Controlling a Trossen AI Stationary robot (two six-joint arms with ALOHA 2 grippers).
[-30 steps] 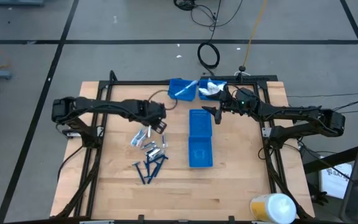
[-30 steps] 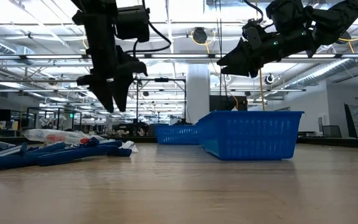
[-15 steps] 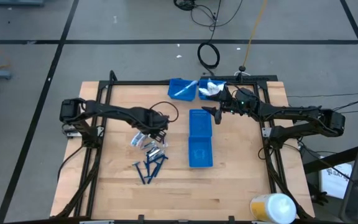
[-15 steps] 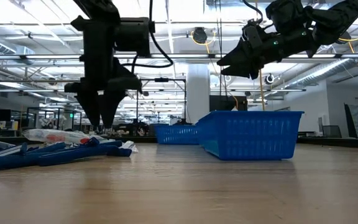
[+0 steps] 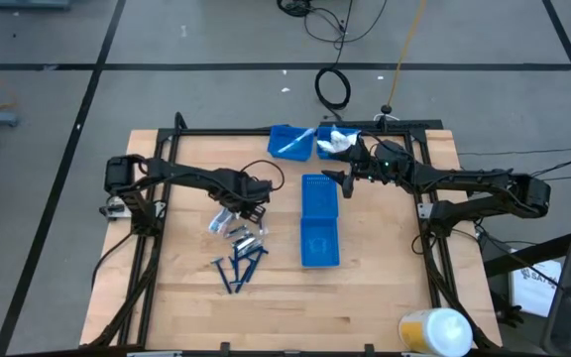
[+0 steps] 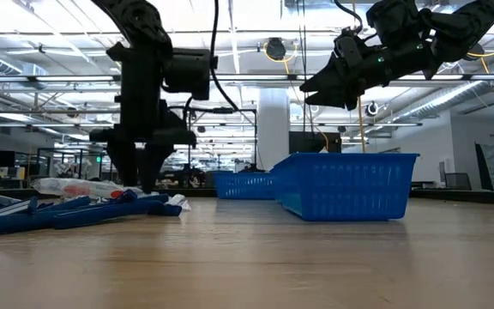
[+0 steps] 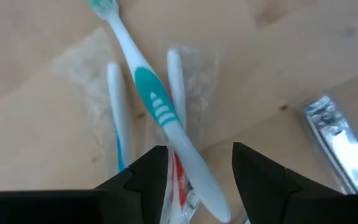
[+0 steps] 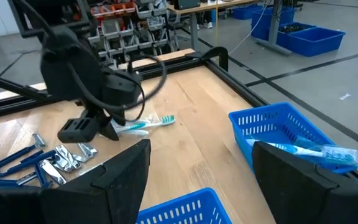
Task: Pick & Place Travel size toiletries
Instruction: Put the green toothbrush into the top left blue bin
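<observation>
A white and teal toothbrush (image 7: 157, 106) lies flat on the wooden table among clear-wrapped white sticks (image 7: 112, 93), with a silvery tube (image 7: 335, 142) beside it. My left gripper (image 7: 197, 180) points down, open, low over this pile (image 5: 228, 223). Its fingers stand on either side of the toothbrush's handle end, and I see no touch. Dark blue razors (image 5: 238, 266) lie nearer the front edge. My right gripper (image 5: 337, 180) hangs open and empty, high over the far end of the long blue bin (image 5: 319, 220).
Two small blue bins (image 5: 290, 142) (image 5: 337, 141) at the far edge hold white and light-blue items. A black frame (image 5: 157, 213) runs along the table's sides. A yellow and white roll (image 5: 434, 332) sits at the near right corner. Bare wood lies near the front edge.
My left gripper has come down from well above the pile to just over it, turning a little about its own axis and staying open. The toiletries have kept their places. My right gripper has kept still.
</observation>
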